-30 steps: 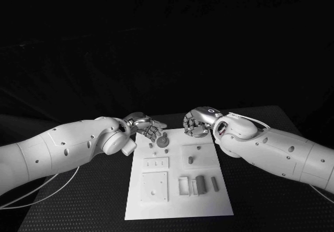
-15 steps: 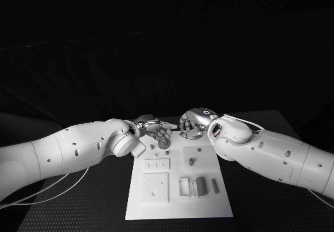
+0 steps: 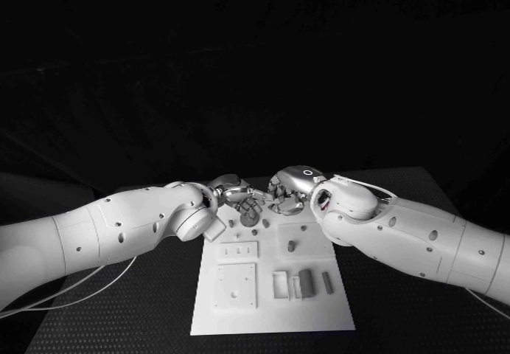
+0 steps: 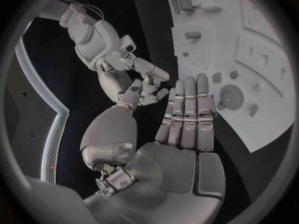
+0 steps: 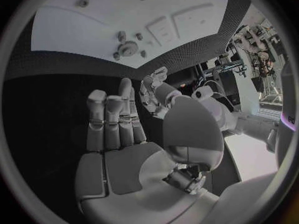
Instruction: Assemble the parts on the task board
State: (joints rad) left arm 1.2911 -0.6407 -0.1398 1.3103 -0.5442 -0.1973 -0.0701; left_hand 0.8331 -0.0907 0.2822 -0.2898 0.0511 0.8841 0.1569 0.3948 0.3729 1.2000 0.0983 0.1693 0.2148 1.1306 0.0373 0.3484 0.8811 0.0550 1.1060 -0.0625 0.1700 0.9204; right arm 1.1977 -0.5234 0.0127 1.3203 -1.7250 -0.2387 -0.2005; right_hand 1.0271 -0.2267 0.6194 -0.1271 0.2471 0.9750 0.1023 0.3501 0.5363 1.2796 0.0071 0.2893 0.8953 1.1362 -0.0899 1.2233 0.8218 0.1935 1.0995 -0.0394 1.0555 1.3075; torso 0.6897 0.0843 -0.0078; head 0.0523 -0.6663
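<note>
Both hands hover fingertip to fingertip above the far end of the task board (image 3: 271, 302), frame centre: left hand (image 3: 239, 200) and right hand (image 3: 285, 193) empty, fingers side by side. Gear part (image 4: 231, 95) lies on the board.

Matt white task board (image 3: 271, 310); left hand (image 4: 187, 114) of glossy metal.
</note>
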